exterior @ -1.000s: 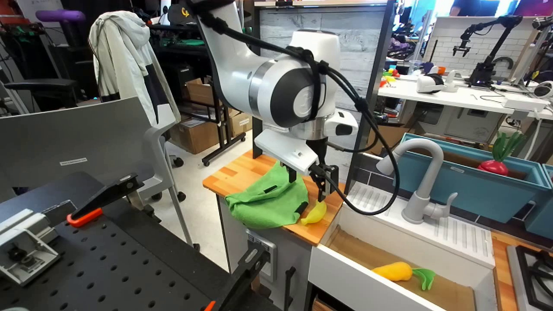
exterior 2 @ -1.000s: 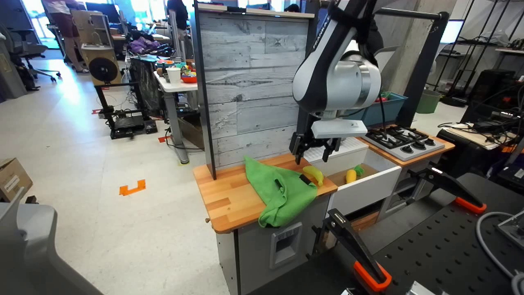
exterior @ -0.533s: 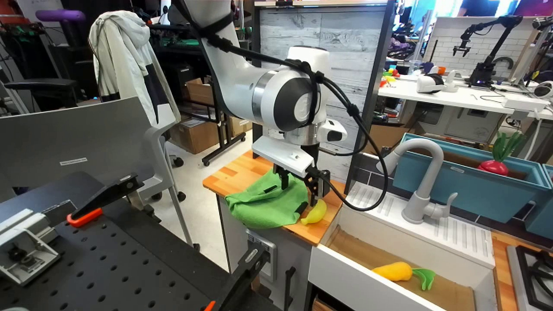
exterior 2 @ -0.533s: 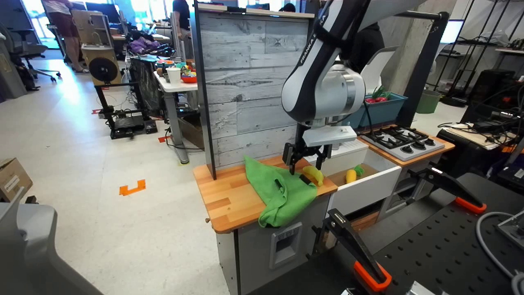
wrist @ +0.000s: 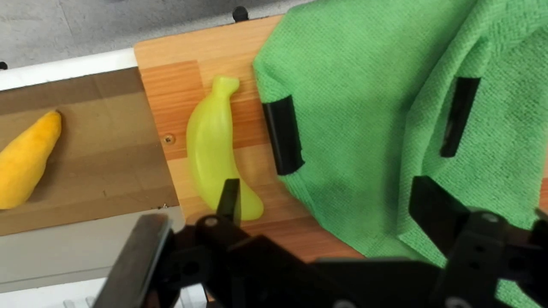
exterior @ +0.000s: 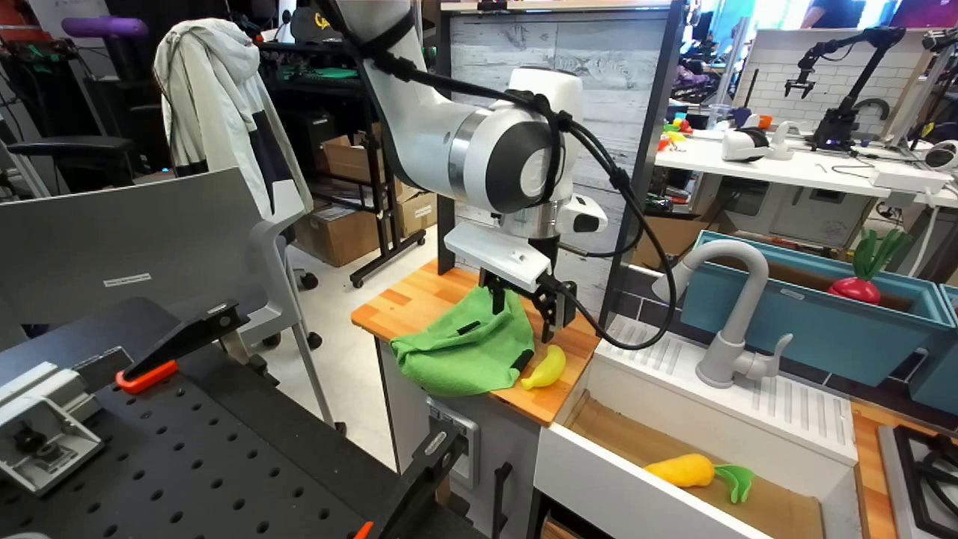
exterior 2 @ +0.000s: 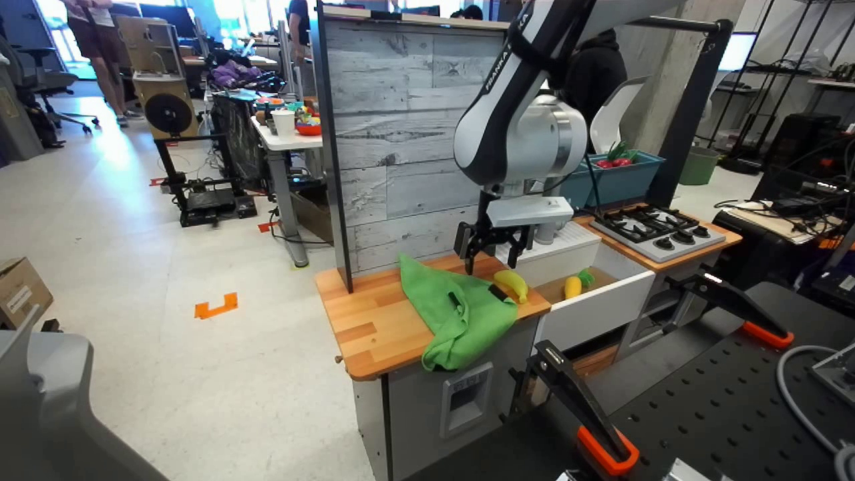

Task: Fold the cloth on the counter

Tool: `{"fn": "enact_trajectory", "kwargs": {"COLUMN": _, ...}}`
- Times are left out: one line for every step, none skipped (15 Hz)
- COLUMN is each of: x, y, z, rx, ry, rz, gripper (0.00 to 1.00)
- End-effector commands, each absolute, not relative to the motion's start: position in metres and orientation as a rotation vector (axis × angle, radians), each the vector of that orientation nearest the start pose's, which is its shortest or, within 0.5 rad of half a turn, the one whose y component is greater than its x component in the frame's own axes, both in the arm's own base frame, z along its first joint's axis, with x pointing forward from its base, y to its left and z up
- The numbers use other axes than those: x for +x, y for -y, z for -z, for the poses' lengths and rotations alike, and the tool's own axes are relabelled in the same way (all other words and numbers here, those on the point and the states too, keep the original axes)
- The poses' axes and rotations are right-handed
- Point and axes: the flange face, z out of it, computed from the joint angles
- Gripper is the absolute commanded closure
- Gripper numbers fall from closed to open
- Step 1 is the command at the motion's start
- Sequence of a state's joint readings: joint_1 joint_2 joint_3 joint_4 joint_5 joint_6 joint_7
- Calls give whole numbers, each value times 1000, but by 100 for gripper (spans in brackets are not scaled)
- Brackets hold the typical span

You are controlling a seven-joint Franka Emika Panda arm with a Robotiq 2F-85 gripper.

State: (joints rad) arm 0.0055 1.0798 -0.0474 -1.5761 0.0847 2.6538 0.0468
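A green cloth with black tabs (exterior: pixel 468 355) lies crumpled on the wooden counter (exterior: pixel 404 299). In both exterior views one side of it hangs over the counter's edge (exterior 2: pixel 461 334). In the wrist view the cloth (wrist: pixel 355 107) fills the right, with a raised fold running through it and a black tab on its left edge. My gripper (exterior: pixel 523 323) is open and empty above the cloth, as an exterior view also shows (exterior 2: pixel 491 267). In the wrist view the gripper (wrist: pixel 326 181) has its left finger over the banana's lower end and its right finger over the cloth.
A yellow toy banana (wrist: pixel 209 145) lies on the counter beside the cloth. A white sink (exterior: pixel 636 404) with a faucet (exterior: pixel 737 322) and a yellow toy vegetable (exterior: pixel 685 470) adjoins the counter. A grey wood panel (exterior 2: pixel 414 133) stands behind it.
My gripper came down toward the cloth, then rose a little; it has also shifted over the cloth, away from the sink. The cloth and banana have not visibly moved. The gripper stays open.
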Motion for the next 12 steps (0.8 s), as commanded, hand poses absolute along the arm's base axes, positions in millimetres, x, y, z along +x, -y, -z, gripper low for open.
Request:
{"fn": "enact_trajectory", "kwargs": {"x": 658, "y": 27, "z": -1, "rx": -3136, "ry": -217, "rz": -1, "gripper": 0}}
{"fn": "enact_trajectory", "kwargs": {"x": 658, "y": 29, "z": 1, "rx": -3140, "ry": -223, "rz": -15, "gripper": 0}}
{"fn": "enact_trajectory", "kwargs": {"x": 657, "y": 31, "z": 5, "rx": -3148, "ry": -230, "rz": -15, "gripper": 0}}
{"fn": "enact_trajectory", "kwargs": {"x": 657, "y": 32, "z": 8, "rx": -3150, "ry": -235, "rz": -26, "gripper": 0}}
{"fn": "enact_trajectory", "kwargs": {"x": 656, "y": 33, "z": 12, "rx": -3153, "ry": -239, "rz": -34, "gripper": 0}}
{"fn": "enact_trajectory", "kwargs": {"x": 654, "y": 33, "z": 16, "rx": -3158, "ry": -241, "rz": -35, "gripper": 0}}
{"fn": "enact_trajectory", "kwargs": {"x": 652, "y": 33, "z": 20, "rx": -3164, "ry": -241, "rz": -40, "gripper": 0}}
{"fn": "enact_trajectory", "kwargs": {"x": 651, "y": 32, "z": 24, "rx": -3167, "ry": -238, "rz": -50, "gripper": 0}}
{"fn": "enact_trajectory", "kwargs": {"x": 649, "y": 30, "z": 28, "rx": -3172, "ry": -238, "rz": -54, "gripper": 0}}
{"fn": "enact_trajectory", "kwargs": {"x": 647, "y": 28, "z": 31, "rx": -3177, "ry": -235, "rz": -62, "gripper": 0}}
{"fn": "enact_trajectory", "kwargs": {"x": 646, "y": 26, "z": 34, "rx": -3179, "ry": -234, "rz": -67, "gripper": 0}}
{"fn": "enact_trajectory", "kwargs": {"x": 645, "y": 24, "z": 36, "rx": -3184, "ry": -232, "rz": -69, "gripper": 0}}
